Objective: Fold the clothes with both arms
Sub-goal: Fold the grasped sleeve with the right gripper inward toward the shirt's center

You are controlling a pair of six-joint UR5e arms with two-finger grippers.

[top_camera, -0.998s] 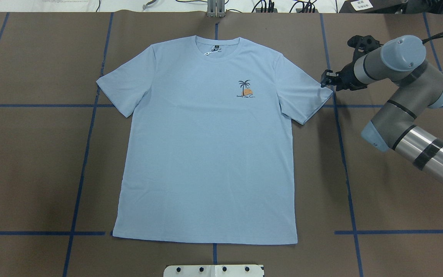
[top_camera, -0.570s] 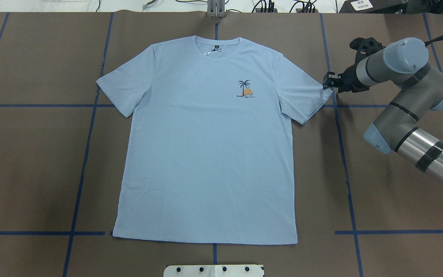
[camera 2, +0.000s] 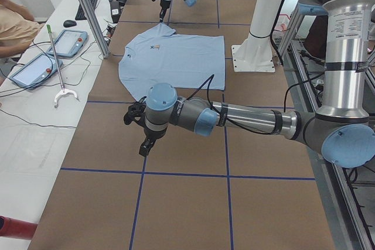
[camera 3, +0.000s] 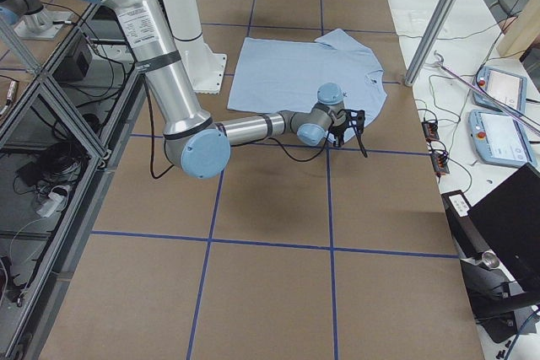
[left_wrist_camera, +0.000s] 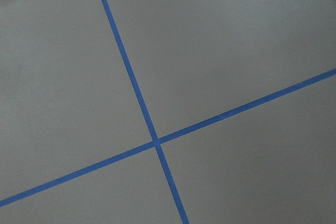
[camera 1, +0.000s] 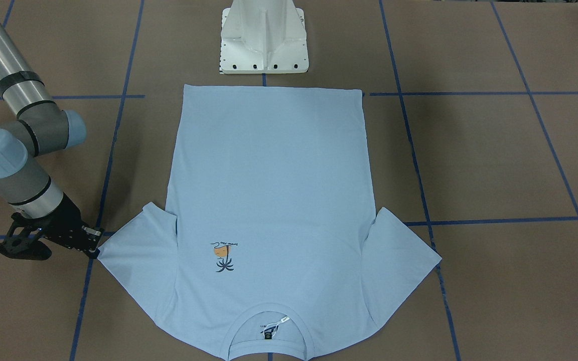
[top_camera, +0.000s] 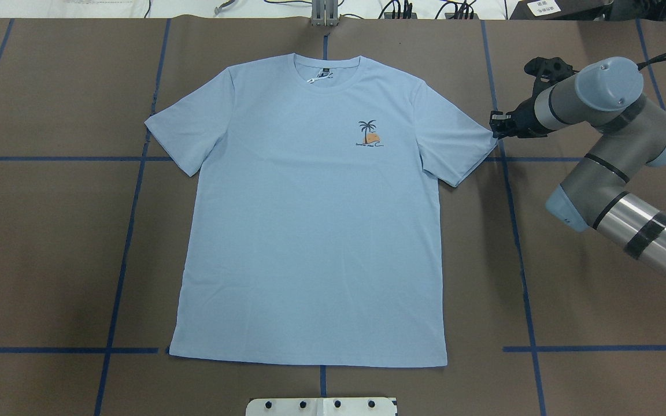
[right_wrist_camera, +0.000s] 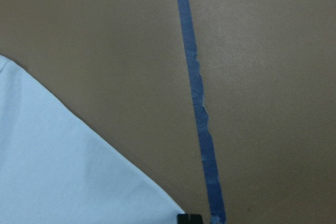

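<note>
The light blue T-shirt lies flat and face up on the brown table, collar toward the far edge, its palm-tree print showing. In the front-facing view the T-shirt has its collar nearest the camera. My right gripper sits low at the outer tip of the shirt's right-hand sleeve, fingers drawn together on the sleeve's edge. The front-facing view shows the right gripper touching that sleeve corner. My left gripper hangs over bare table far from the shirt, seen only from the side; I cannot tell its state.
The white pedestal base stands just past the shirt's hem. Blue tape lines cross the table. A side bench carries tablets and a grabber tool, with a person's arm beside it.
The right gripper's fingers, spread apart a second ago, have drawn together at the sleeve tip. The wrist shifted slightly right. The shirt body has not moved.
</note>
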